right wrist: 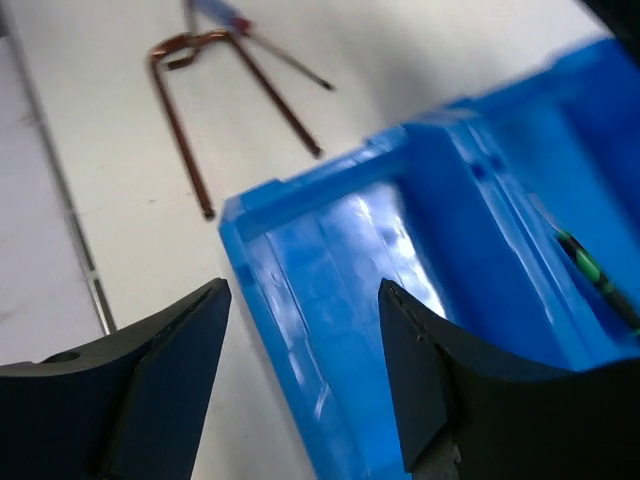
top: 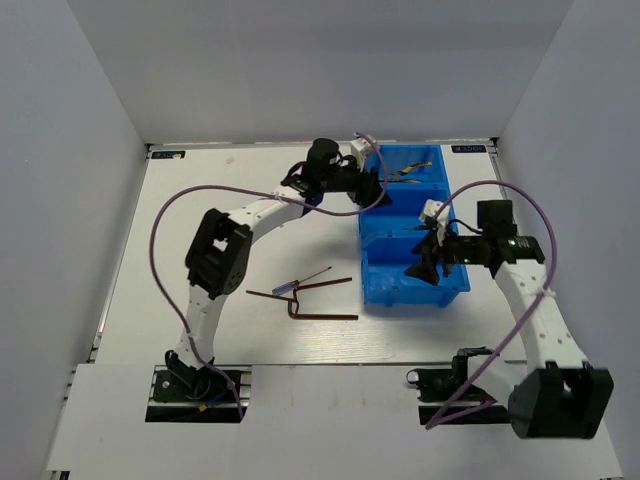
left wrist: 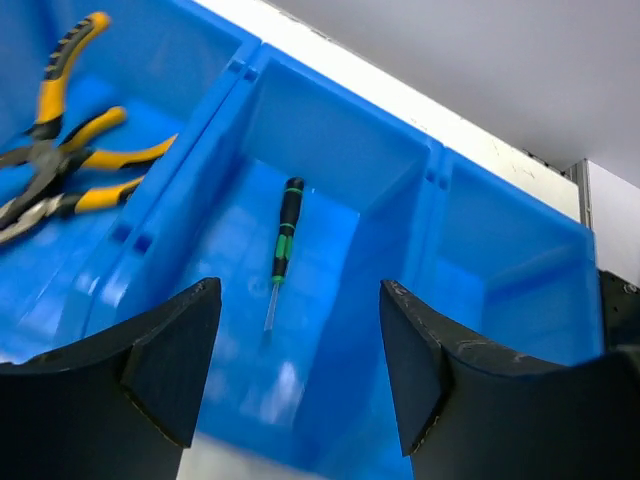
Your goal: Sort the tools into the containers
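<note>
The blue containers (top: 366,272) stand in a row of three at centre right. Two yellow-handled pliers (top: 410,172) lie in the far compartment, also in the left wrist view (left wrist: 60,160). The green-handled screwdriver (left wrist: 287,235) lies in the middle compartment and shows in the right wrist view (right wrist: 590,268). Two brown hex keys (top: 322,300) and the blue-handled screwdriver (top: 297,286) lie on the table left of the bins, also in the right wrist view: hex keys (right wrist: 185,110), screwdriver (right wrist: 222,14). My left gripper (top: 378,188) (left wrist: 300,320) is open and empty over the bins. My right gripper (top: 418,270) (right wrist: 300,310) is open and empty over the near compartment's wall (right wrist: 300,215).
Purple cables (top: 165,230) loop beside both arms. White walls enclose the table on three sides. The near compartment (left wrist: 510,280) holds nothing that I can see.
</note>
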Controlling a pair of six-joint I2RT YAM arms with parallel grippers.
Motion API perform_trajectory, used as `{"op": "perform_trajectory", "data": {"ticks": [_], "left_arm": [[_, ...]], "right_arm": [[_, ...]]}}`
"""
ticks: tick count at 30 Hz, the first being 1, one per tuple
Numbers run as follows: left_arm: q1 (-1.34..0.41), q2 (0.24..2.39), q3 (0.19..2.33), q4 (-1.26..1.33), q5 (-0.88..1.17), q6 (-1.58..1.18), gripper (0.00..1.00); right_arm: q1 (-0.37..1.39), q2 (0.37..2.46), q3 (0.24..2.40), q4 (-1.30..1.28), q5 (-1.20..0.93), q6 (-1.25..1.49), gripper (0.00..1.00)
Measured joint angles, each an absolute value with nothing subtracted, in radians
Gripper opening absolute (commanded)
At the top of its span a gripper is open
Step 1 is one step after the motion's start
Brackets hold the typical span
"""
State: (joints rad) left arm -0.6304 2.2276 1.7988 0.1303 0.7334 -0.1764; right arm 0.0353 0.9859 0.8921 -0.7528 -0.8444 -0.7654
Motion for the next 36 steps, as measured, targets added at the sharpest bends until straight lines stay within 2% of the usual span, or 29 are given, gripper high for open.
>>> {"op": "perform_trajectory", "data": {"ticks": [2,4,5,6,7,8,10,13,16,21,25,29,36], "left_arm": [[-0.622,2.144,1.723,0.111,0.687,-0.157,0.75],[-0.616,2.031,1.651,0.076,0.63,-0.138,0.68],[-0.614,1.958,1.593,0.069,0.573,-0.133,0.57],[-0.611,1.871,1.526,0.053,0.519,-0.134,0.38],[-0.608,1.761,1.45,0.027,0.45,-0.141,0.05],[-0.604,1.664,1.38,0.015,0.381,-0.153,0.02],[-0.603,1.435,1.225,-0.027,0.217,-0.177,0.05],[-0.6,1.134,1.043,-0.112,0.014,-0.253,0.4],[-0.598,0.931,0.92,-0.26,-0.126,-0.389,0.48],[-0.598,0.791,0.786,-0.524,-0.229,-0.613,0.53],[-0.598,0.703,0.742,-0.679,-0.256,-0.716,0.55],[-0.598,0.63,0.742,-0.74,-0.269,-0.762,0.55],[-0.598,0.577,0.726,-0.792,-0.275,-0.799,0.56]], "right_arm": [[0.052,1.077,0.917,-0.779,-0.921,-0.836,0.65],[0.076,1.16,0.95,-0.801,-0.972,-0.889,0.63],[0.097,1.201,0.982,-0.819,-0.991,-0.916,0.63],[0.119,1.235,1.011,-0.82,-1.0,-0.941,0.62],[0.152,1.271,1.044,-0.822,-1.008,-0.97,0.62],[0.186,1.302,1.074,-0.822,-1.011,-0.99,0.6],[0.279,1.376,1.131,-0.809,-1.004,-1.04,0.56],[0.413,1.491,1.186,-0.792,-0.968,-1.09,0.53],[0.518,1.637,1.248,-0.763,-0.92,-1.139,0.55],[0.629,1.841,1.366,-0.705,-0.8,-1.169,0.56],[0.707,1.977,1.495,-0.633,-0.694,-1.114,0.53],[0.767,2.061,1.57,-0.572,-0.604,-1.086,0.51],[0.839,2.101,1.572,-0.561,-0.547,-1.099,0.48]]}}
